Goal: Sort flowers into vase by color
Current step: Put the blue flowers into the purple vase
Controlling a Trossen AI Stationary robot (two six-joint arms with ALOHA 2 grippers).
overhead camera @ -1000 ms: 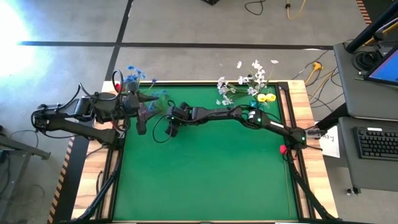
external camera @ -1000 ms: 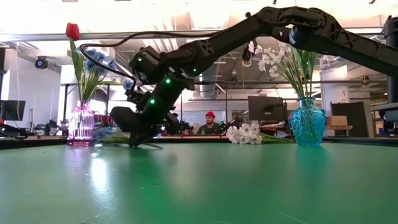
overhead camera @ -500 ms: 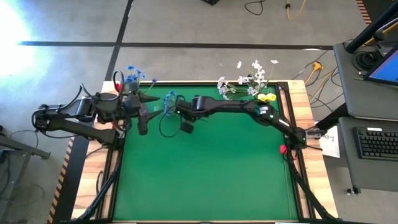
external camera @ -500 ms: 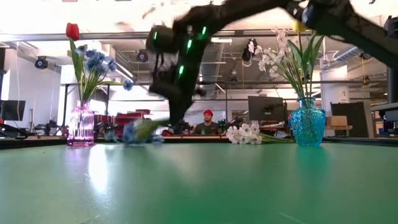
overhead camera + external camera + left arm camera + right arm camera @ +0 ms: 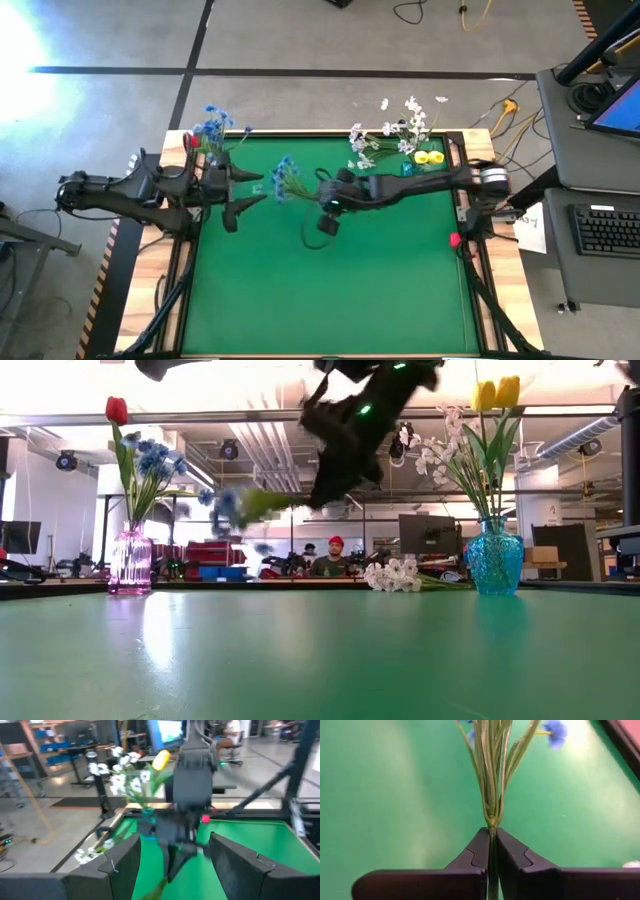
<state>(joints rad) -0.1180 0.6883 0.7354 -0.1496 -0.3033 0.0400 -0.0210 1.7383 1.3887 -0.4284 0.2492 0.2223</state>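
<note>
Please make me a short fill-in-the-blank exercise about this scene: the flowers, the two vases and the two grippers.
1. The right gripper is shut on the stem of a ____ artificial flower cluster.
2. The red tulip stands in the ____ glass vase.
3. The yellow tulips stand in the ____ glass vase.
4. The left gripper is open and holds ____.

Missing words: blue; pink; blue; nothing

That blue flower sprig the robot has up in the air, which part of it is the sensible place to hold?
Low on the stem, where the right gripper is shut on the blue flower sprig now. There the green stalks gather into one thin bundle that flat fingers can pinch from both sides; farther up they fan out into loose blossoms.
</note>
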